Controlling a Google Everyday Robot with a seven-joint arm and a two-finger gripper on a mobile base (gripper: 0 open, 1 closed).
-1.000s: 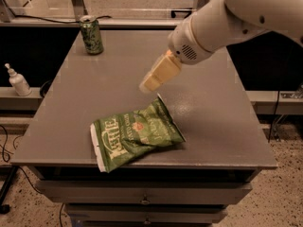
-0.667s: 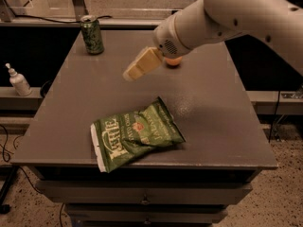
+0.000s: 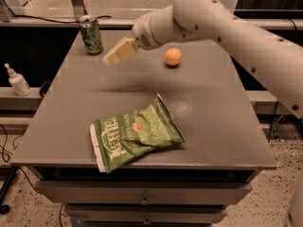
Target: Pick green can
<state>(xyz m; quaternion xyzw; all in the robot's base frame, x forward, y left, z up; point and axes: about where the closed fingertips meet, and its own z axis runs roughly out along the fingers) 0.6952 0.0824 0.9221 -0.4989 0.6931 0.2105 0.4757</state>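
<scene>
Camera view looks down from the front on a grey table [image 3: 222, 126] with drawers [image 3: 142, 193] under its front edge. The can [image 3: 91, 34] stands upright at the table's far left corner, close to the back edge. It is dark green with pale mottling and a silver top, and nothing touches it.

The gripper [image 3: 110, 58] hangs in the air over the far left part of the table, just right of the can and a little nearer the front. Its cream tip points down and to the left, toward the table's left side. It is apart from the can and holds nothing. From this side it reads as one pale wedge, so I cannot tell whether the jaws are apart or together. A soft shadow lies on the tabletop beneath it.

The arm [image 3: 227, 27], white and thick, comes in from beyond the table's right edge and crosses above the far right part of the top.

An orange ball [image 3: 173, 57] rests on the far half of the table, right of centre, below the arm. A green bag [image 3: 135, 137] marked "Kettle" lies flat near the table's front edge, slightly left of centre, its white seam toward the front left. A white bottle [image 3: 18, 80] stands off the table's left side, on a lower ledge.
</scene>
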